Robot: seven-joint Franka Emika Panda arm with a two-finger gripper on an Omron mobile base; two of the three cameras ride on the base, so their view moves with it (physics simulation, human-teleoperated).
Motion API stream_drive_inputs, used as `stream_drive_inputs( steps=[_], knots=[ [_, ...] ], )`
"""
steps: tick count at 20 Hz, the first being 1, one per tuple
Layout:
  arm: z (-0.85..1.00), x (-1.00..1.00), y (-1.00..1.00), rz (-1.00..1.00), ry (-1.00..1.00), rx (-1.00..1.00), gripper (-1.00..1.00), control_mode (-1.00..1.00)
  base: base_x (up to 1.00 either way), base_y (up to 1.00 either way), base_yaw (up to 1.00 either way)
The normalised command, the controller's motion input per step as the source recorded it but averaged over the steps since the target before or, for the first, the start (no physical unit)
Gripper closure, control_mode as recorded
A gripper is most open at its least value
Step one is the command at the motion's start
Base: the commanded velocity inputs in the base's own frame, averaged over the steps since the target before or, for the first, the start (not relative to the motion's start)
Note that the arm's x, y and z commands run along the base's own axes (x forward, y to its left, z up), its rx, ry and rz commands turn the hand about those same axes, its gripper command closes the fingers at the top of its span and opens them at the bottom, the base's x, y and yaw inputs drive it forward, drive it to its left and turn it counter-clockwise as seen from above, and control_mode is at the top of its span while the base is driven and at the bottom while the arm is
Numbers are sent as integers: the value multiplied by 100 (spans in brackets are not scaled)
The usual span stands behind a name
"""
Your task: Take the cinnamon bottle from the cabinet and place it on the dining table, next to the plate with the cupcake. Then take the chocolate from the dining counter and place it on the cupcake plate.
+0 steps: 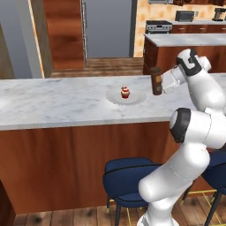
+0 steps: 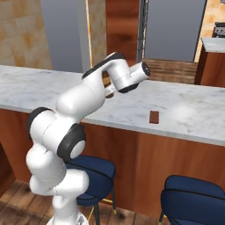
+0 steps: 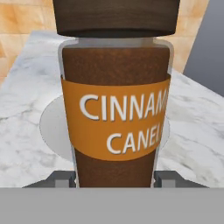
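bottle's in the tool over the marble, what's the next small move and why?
Probably lower it straight down onto the dining table. The tool holds the cinnamon bottle upright over the marble, just beside the plate with the cupcake. The bottle looks not yet set down, and it seems already in the right spot, so open only once it stands.

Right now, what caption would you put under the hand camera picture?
Gripper shut on the cinnamon bottle, above the marble dining table, plate behind it.
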Motion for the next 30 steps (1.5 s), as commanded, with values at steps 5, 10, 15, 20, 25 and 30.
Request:
stream_drive_inputs(
  steps=[5, 10, 15, 20, 25, 30],
  knots=[
    [-16, 53, -13, 3, 0, 3, 100, -100, 0, 0, 0],
    [-19, 46, -12, 6, 0, 3, 100, -100, 0, 0, 0],
    [-21, 38, -1, 8, 0, 7, 100, -100, 0, 0, 0],
    [-17, 42, -6, 5, 0, 7, 100, -100, 0, 0, 0],
    [-19, 38, -2, 0, 2, 3, 100, -100, 0, 0, 0],
    [-33, 22, 3, 0, 0, 0, 100, -100, 0, 0, 0]
  ],
)
